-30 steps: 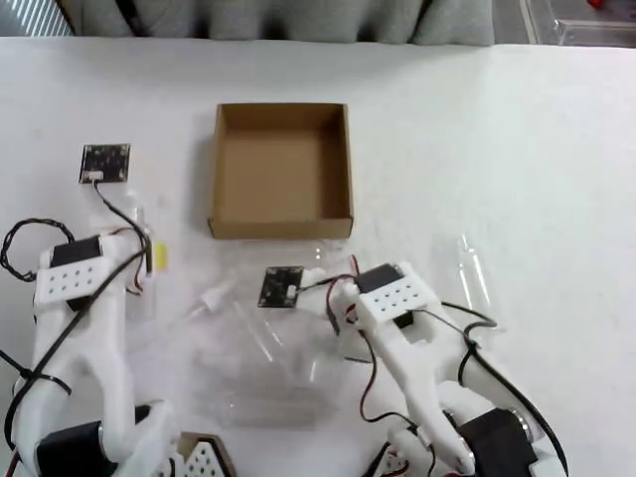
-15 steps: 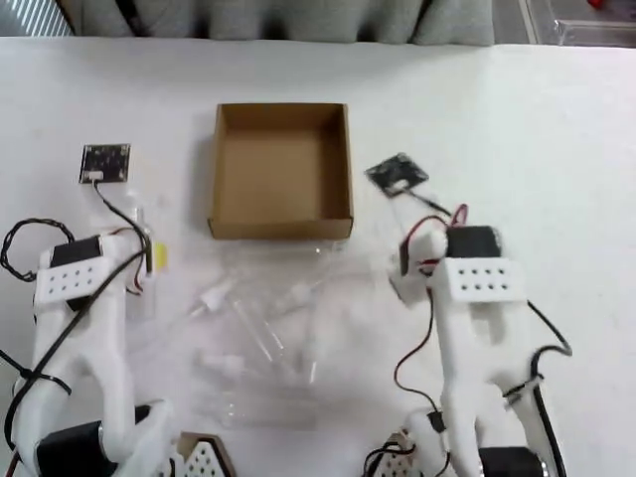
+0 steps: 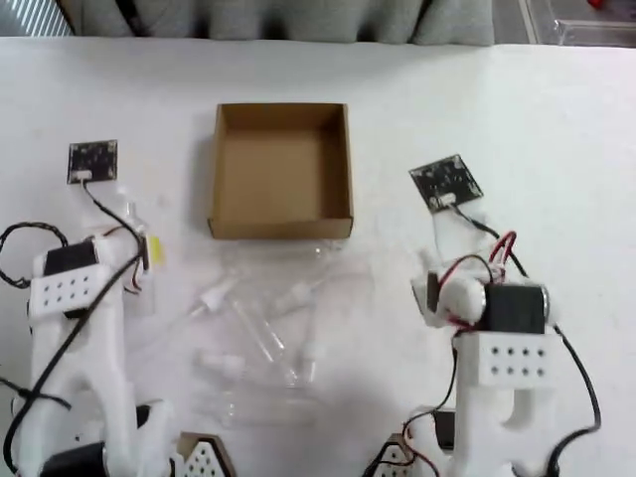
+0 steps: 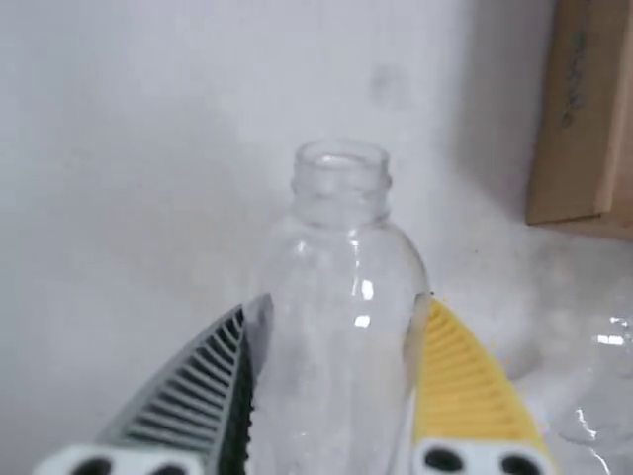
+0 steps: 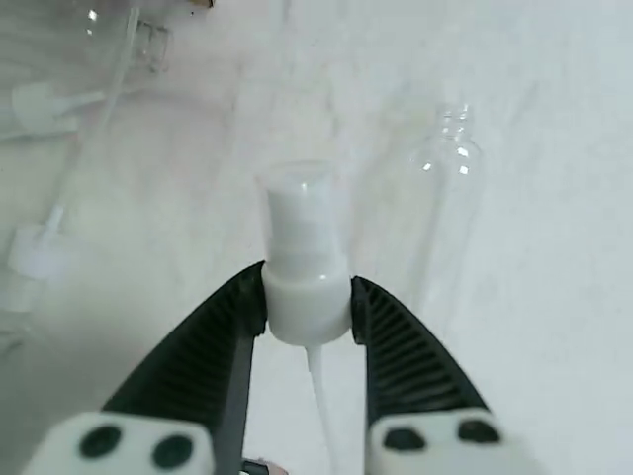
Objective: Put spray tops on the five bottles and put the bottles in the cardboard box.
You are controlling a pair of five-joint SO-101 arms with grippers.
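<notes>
White table (image 3: 556,119) seen from above, with the open-topped brown cardboard box (image 3: 281,171) standing in the upper centre of the high view, its interior bare. The left arm (image 3: 75,328) occupies the lower left of that view and the right arm (image 3: 502,358) the lower right. Between them, just below the box, lies a scatter of loose bottles (image 3: 260,333) of clear plastic, on their sides, mixed with loose spray tops (image 3: 214,296) in white. The left gripper (image 4: 336,327), one finger grey and one yellow, is closed onto the body of a clear bottle (image 4: 338,237). The bottle's long axis runs in line with the fingers, and its open, threaded neck, with no cap on it, points away from the wrist. The right gripper (image 5: 309,292), with black fingers, is closed narrowly on the collar of a white spray top (image 5: 305,247). The nozzle head points away from the wrist and the thin dip tube trails back toward it. Just beside this gripper a second bottle (image 5: 445,193), also clear and uncapped, lies on the table.
</notes>
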